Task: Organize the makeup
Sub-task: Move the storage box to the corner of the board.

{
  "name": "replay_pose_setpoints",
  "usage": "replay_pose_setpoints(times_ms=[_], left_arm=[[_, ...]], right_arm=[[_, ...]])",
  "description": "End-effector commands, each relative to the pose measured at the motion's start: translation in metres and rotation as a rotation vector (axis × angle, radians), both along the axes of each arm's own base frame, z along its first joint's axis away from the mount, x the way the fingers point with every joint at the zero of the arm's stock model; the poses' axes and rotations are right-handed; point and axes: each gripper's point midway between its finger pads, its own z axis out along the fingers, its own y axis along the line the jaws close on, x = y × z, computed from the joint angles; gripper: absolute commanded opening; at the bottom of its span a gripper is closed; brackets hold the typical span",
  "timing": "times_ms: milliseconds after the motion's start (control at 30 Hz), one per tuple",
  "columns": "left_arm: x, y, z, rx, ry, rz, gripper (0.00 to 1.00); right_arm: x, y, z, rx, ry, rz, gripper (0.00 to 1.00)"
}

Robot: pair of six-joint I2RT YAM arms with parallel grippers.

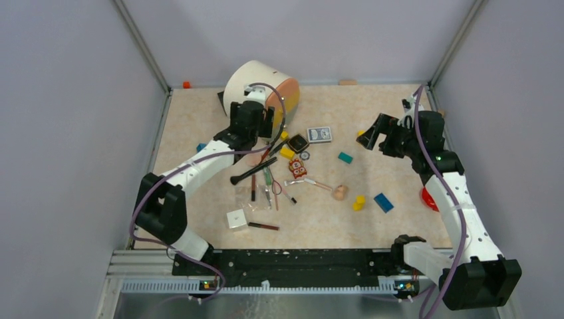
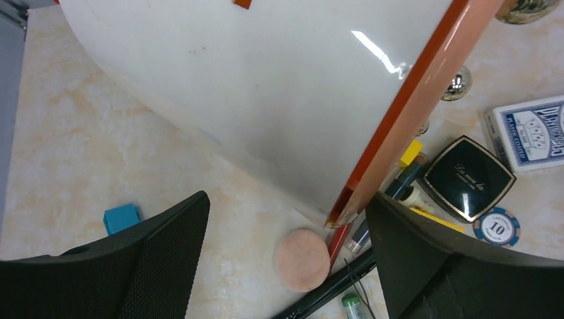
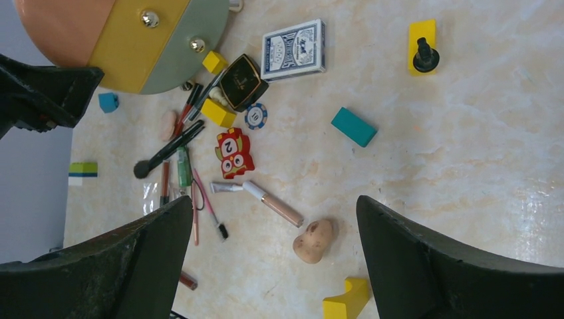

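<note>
Left gripper: the left gripper [image 2: 286, 199] hangs over the back left of the tabletop [image 1: 193, 123], jaws spread wide and holding nothing.
Round case: a white drum-shaped round case [image 2: 266, 86] lies on its side right in front of the left gripper. Its orange rim runs down between the two fingers in the left wrist view; whether a finger touches it I cannot tell.
Right gripper: the right gripper [image 3: 274, 199] is raised over the far right of the tabletop, jaws wide apart and empty, well away from the makeup.
Black square compact: the black square compact [image 2: 469, 177] lies flat just right of the case's face, between a deck of cards [image 2: 529, 133] and a poker chip [image 2: 497, 226].
Round peach puff: the round peach puff [image 2: 302, 259] sits on the tabletop below the case's rim, near the left gripper's fingers.
Long black brush: the long black brush [image 3: 169, 149] lies slantwise in the middle cluster, its handle end towards the compact.
Green tube: the green tube [image 3: 183, 166] lies just beside the brush, among thin pencils.
Rose-gold tube: a white and rose-gold tube [image 3: 263, 199] lies apart to the right of the pencils, below a red toy [image 3: 233, 153].
Dark-red pencil: one dark-red pencil [image 1: 264, 226] lies alone nearer the arm bases, beside a white cube [image 1: 237, 219].
Clear pouch: a faint glossy patch, probably the clear pouch [image 1: 243, 203], lies under the pencils' near ends.
</note>
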Motion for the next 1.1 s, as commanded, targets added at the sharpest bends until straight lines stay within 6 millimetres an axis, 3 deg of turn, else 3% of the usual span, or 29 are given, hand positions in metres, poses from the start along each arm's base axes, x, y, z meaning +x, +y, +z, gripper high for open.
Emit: replay_pose_setpoints(times_ms=[0,200,300,467,567,800,833,933,1067], left_arm=[[0.021,0.025,0.034,0.045,-0.097,0.158,0.91],[0.028,0.063,0.029,-0.025,-0.063,0.214,0.89],[0.03,0.07,0.029,-0.057,-0.049,0.21,0.88],[0.021,0.043,0.043,-0.137,-0.035,0.063,0.89],[0.005,0.033,0.066,-0.2,-0.059,-0.007,0.91],[-0.042,0.035,0.103,-0.297,-0.074,-0.043,0.97],[-0.057,0.038,0.103,-0.328,-0.042,-0.02,0.98],[-0.074,0.039,0.096,-0.414,0.026,0.03,0.98],[-0.083,0.016,0.088,-0.508,0.078,-0.054,0.97]], right_arm=[[0.002,-0.001,0.014,-0.005,-0.044,0.001,0.91],[0.003,-0.002,0.015,-0.013,-0.047,0.0,0.91],[0.003,0.0,0.016,-0.003,-0.051,0.012,0.91],[0.002,0.001,0.012,-0.003,-0.05,0.022,0.92],[0.002,0.002,0.007,0.009,-0.042,0.014,0.96],[0.006,0.011,-0.003,0.066,-0.058,0.035,0.99],[0.008,0.02,-0.003,0.113,-0.059,0.066,0.99],[0.013,0.027,-0.004,0.146,-0.073,0.057,0.99],[0.014,0.049,-0.007,0.116,-0.086,0.06,0.99]])
